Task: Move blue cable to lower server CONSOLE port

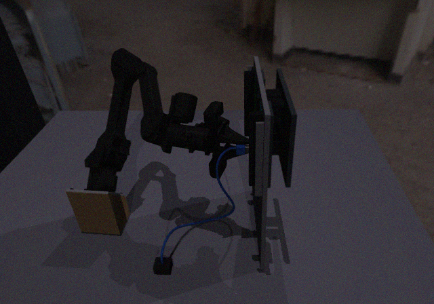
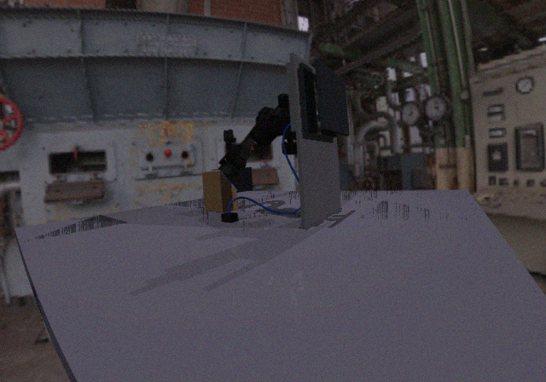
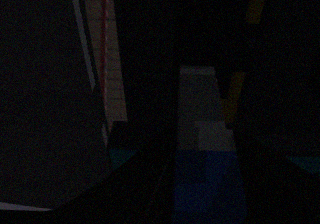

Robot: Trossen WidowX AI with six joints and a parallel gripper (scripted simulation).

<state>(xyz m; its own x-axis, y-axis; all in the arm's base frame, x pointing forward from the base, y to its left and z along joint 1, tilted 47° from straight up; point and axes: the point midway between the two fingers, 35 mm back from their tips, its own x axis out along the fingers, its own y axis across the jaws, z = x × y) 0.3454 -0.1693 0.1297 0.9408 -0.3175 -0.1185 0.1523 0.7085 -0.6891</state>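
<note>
My gripper [image 1: 248, 144] [image 3: 203, 140] is shut on the plug of the blue cable, close to the dark front of the server units [image 1: 247, 118]. The plug [image 1: 240, 149] [image 3: 207, 184] has a blue rear part and a pale clear body that points at the dark front. In the wrist view its far end lies against a very dark area; I cannot tell whether it is inside a port, or which server it faces. The blue cable [image 1: 233, 207] [image 2: 284, 144] hangs from the plug in a curve. Port labels are not readable.
The units are mounted on an upright grey panel [image 1: 259, 153] [image 2: 319, 175], with a dark slab [image 1: 286, 129] [image 2: 333, 100] behind it. The cable's other end meets a small black block [image 1: 163, 266] [image 2: 229, 217] on the table. A yellow-brown block [image 1: 97, 213] [image 2: 213, 191] is by the arm's base.
</note>
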